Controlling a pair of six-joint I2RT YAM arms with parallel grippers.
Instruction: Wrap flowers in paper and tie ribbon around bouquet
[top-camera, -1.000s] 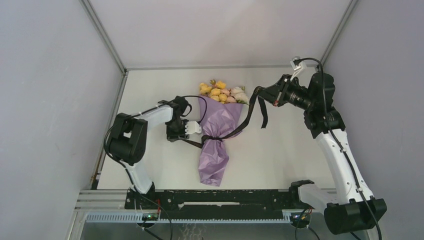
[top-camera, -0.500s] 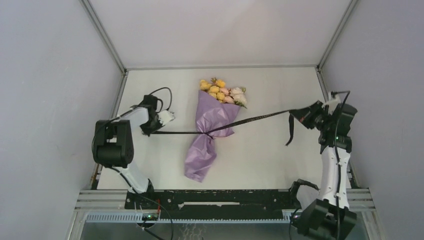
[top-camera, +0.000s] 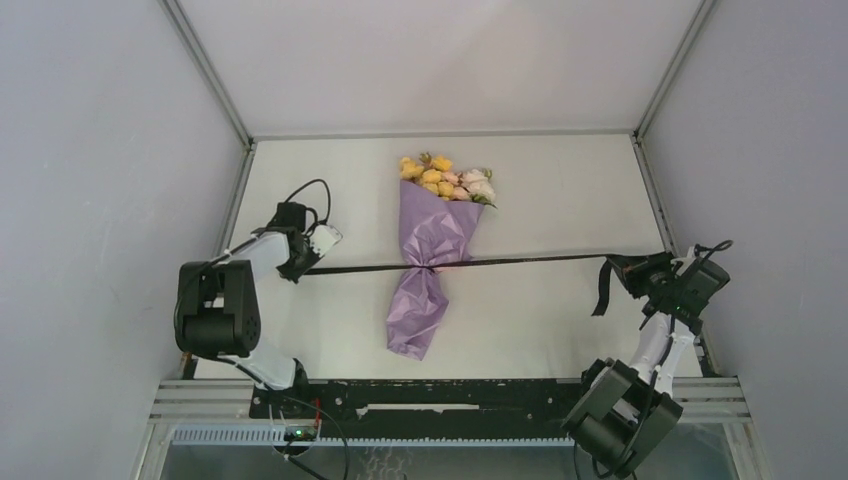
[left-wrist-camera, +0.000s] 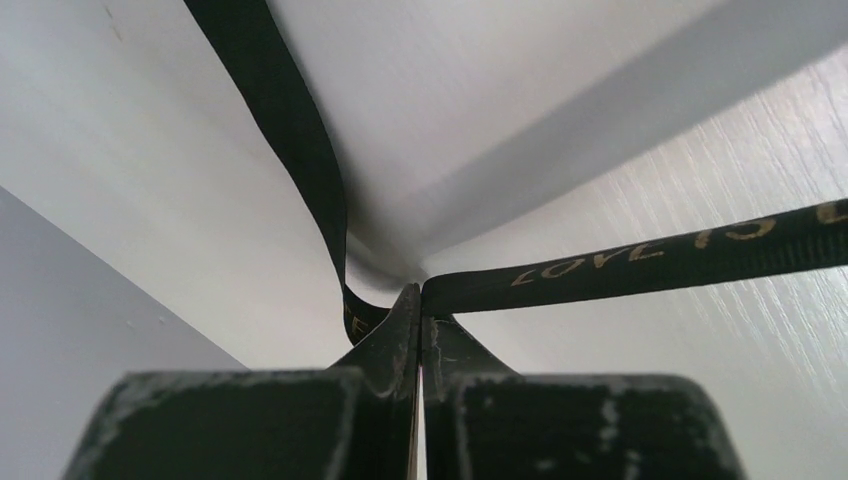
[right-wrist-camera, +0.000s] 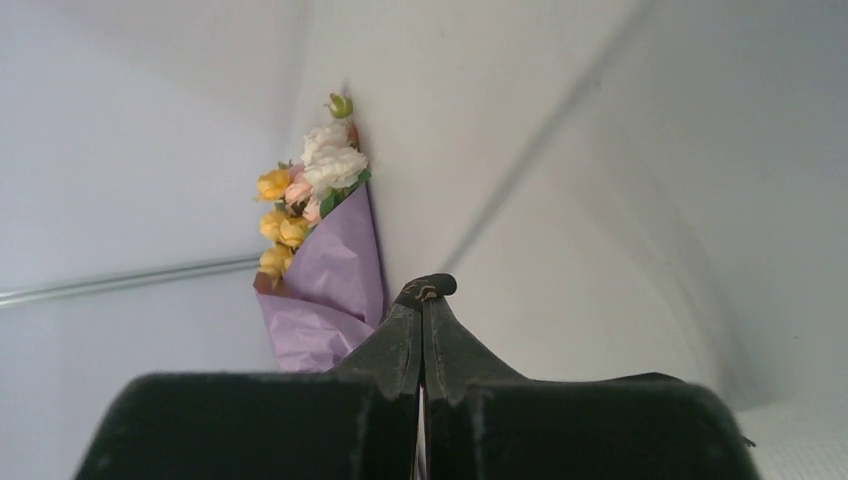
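Observation:
The bouquet (top-camera: 432, 240) lies in the middle of the table: lilac-purple paper (top-camera: 420, 305) in a cone, with the yellow, pink and white flowers (top-camera: 447, 183) at its far end. The black ribbon (top-camera: 530, 260) runs taut across the table and pinches the cone at its waist. At the left, my left gripper (top-camera: 303, 268) is shut on one end of the ribbon (left-wrist-camera: 650, 255), which leaves its closed tips (left-wrist-camera: 420, 295) sideways. At the right, my right gripper (top-camera: 628, 268) is shut on the ribbon (right-wrist-camera: 428, 287), and a short tail droops beside it. In the right wrist view the bouquet (right-wrist-camera: 325, 275) lies beyond the gripper (right-wrist-camera: 423, 297).
Grey walls with metal corner rails (top-camera: 235, 215) close in the table on the left, right and far sides. A black mounting rail (top-camera: 450, 395) runs along the near edge between the arm bases.
The left gripper has shut on the ribbon's end and moved out to the left. The right gripper has swung right and nearer. The slack ribbon is now straight, and the bouquet has shifted slightly.

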